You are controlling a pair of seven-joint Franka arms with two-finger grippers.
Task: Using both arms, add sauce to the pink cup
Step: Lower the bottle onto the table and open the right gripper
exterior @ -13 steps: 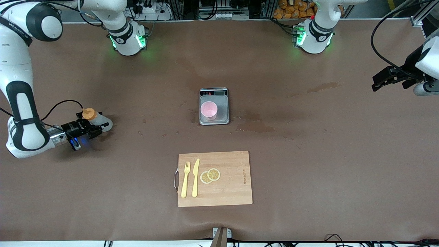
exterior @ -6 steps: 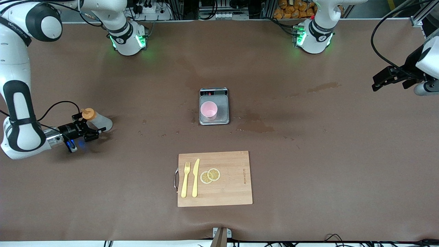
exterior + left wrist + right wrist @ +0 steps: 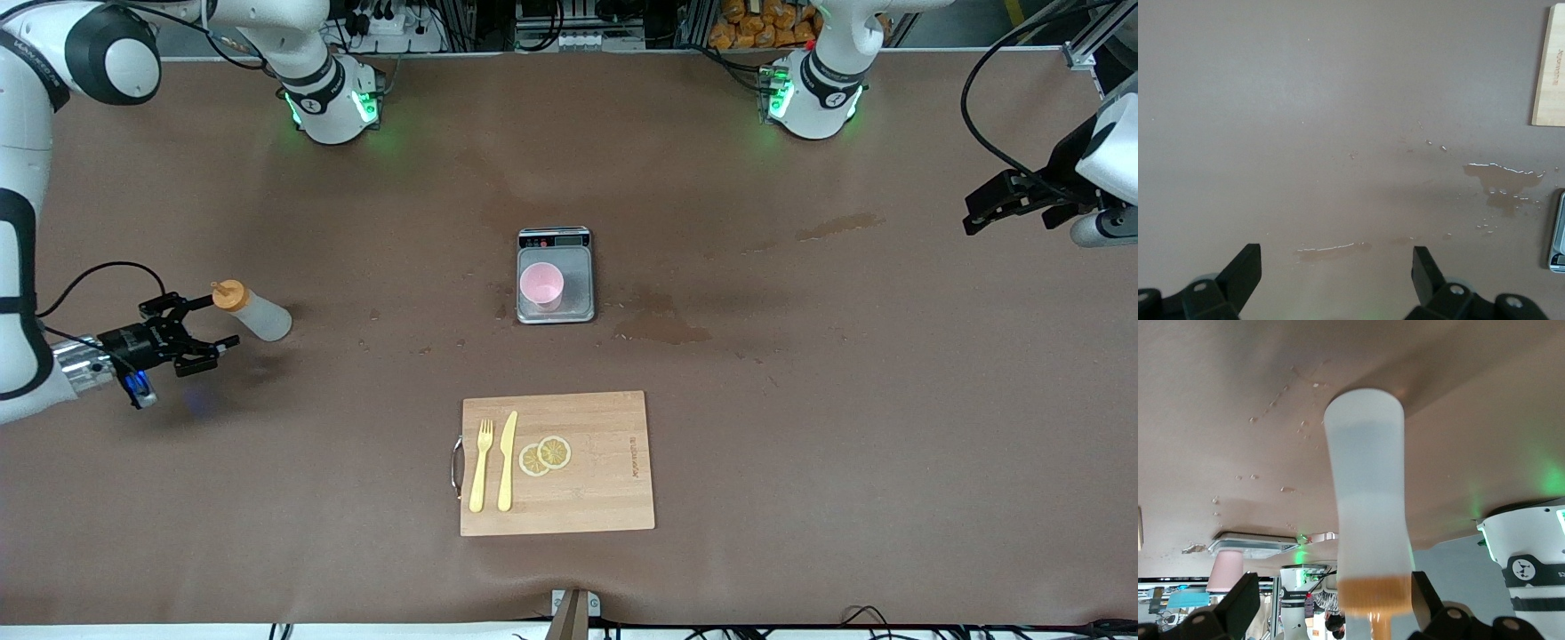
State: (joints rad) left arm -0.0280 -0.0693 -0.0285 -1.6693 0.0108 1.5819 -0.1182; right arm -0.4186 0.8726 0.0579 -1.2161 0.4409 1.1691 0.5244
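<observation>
Front view, frame's left: spread right gripper (image 3: 206, 324) beside translucent sauce (image 3: 252, 310); pink cup (image 3: 541, 285) on steel scale (image 3: 578, 267). Left wrist view shows spread left gripper (image 3: 1337, 268) over wet table (image 3: 1338, 100).

Translucent whitish squeeze bottle with orange nozzle cap (image 3: 1368, 513) standing free on the brown table (image 3: 1218, 393), just beyond the spread black fingers (image 3: 1238, 603) of the right gripper (image 3: 1335, 603), pale-pink tapered cup (image 3: 1226, 572) on a steel scale (image 3: 1248, 543) well apart

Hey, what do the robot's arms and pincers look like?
Both are glossy white jointed arms with black joint bands, green-lit bases and looping black cables. The right pincer and left pincer are black, two-fingered, with blocky angular fingers; a blue light glows beside the right one.
</observation>
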